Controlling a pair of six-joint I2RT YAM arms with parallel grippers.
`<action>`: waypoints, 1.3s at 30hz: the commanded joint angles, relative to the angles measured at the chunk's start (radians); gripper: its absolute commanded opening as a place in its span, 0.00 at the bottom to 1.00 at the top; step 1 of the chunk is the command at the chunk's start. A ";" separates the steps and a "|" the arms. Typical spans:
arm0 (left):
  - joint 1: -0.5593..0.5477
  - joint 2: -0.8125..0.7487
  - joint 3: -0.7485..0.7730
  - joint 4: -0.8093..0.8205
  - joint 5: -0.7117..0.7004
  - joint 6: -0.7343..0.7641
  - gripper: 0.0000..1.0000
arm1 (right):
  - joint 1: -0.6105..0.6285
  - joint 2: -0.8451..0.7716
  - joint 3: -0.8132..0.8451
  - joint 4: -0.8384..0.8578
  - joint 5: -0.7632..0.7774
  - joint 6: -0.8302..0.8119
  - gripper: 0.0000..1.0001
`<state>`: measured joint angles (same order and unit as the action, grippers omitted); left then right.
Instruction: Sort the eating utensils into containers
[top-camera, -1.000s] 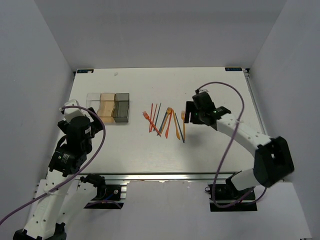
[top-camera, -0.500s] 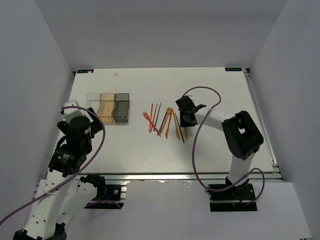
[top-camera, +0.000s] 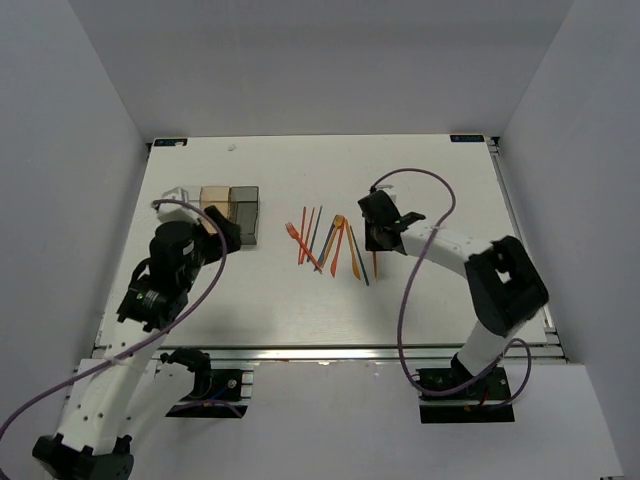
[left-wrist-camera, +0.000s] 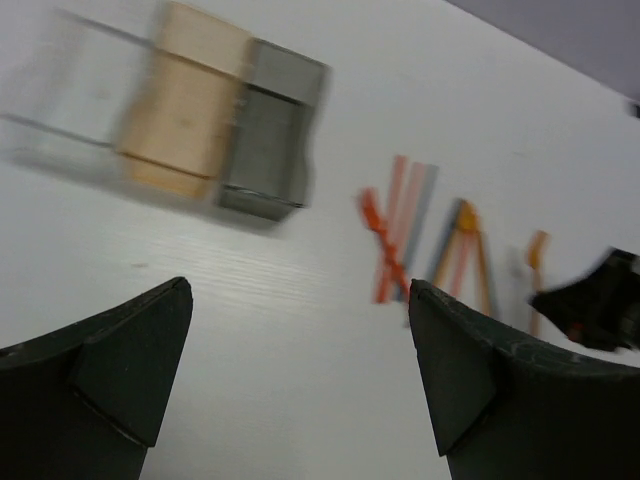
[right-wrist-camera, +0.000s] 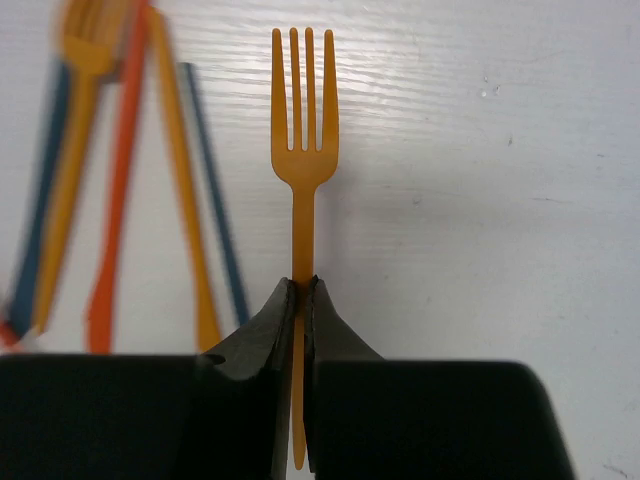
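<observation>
Three joined containers stand at the table's left: a clear one (left-wrist-camera: 75, 95), a tan-orange one (top-camera: 214, 199) (left-wrist-camera: 190, 105) and a dark grey one (top-camera: 244, 210) (left-wrist-camera: 268, 135). Several orange, red and dark blue eating utensils (top-camera: 325, 242) (left-wrist-camera: 400, 230) (right-wrist-camera: 120, 170) lie fanned out mid-table. My right gripper (top-camera: 374, 238) (right-wrist-camera: 302, 285) is shut on the handle of an orange fork (right-wrist-camera: 304, 150) at the right end of that row, tines pointing away, low over the table. My left gripper (top-camera: 222, 232) (left-wrist-camera: 300, 288) hangs open and empty just in front of the containers.
The left arm partly covers the clear bin in the top view. The right arm's purple cable (top-camera: 440, 190) loops above the table's right half. White table (top-camera: 420, 290) is walled on three sides; its metal rail runs along the near edge.
My right gripper has closed on the orange fork's handle. My left arm has swung forward and right, toward the containers, still open.
</observation>
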<state>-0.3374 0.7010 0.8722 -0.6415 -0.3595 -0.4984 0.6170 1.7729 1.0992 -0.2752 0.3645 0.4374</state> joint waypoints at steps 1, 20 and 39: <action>-0.005 0.058 -0.085 0.343 0.499 -0.149 0.98 | 0.047 -0.202 -0.028 0.062 -0.043 -0.014 0.00; -0.184 0.520 -0.005 0.787 0.666 -0.290 0.93 | 0.352 -0.454 0.022 0.002 -0.110 0.020 0.00; -0.187 0.583 0.033 0.684 0.737 -0.175 0.19 | 0.388 -0.431 0.090 -0.041 -0.045 0.012 0.00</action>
<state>-0.5209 1.2728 0.8577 0.0563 0.3405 -0.7101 0.9981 1.3422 1.1419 -0.3248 0.3058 0.4526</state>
